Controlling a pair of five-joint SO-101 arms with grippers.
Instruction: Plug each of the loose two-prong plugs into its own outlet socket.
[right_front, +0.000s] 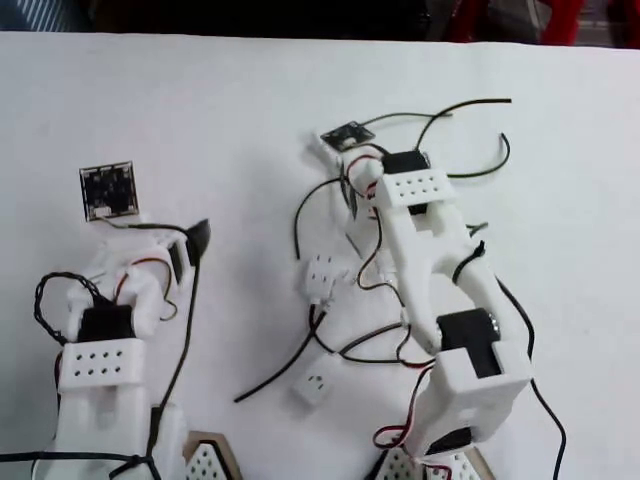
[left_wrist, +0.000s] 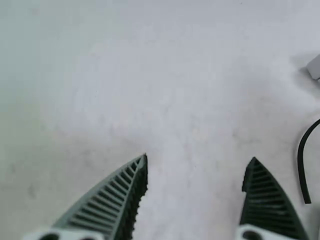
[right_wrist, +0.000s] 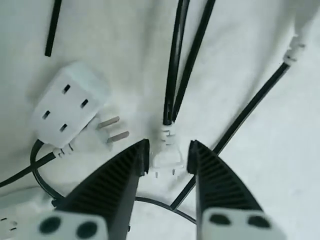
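On the counter, a plug sits between the right pincer's fingers

Near the middle of the white counter we see the right pincer set narrow. Its two dark fingers stand just beside a white two-prong plug, one on each side. The plug lies flat, its black cable running away from the pincer. Close by lies a white socket block, slots facing up, with two bare prongs just beside it. We find the left pincer spread wide above bare counter, holding nothing, a black cable end off to one side
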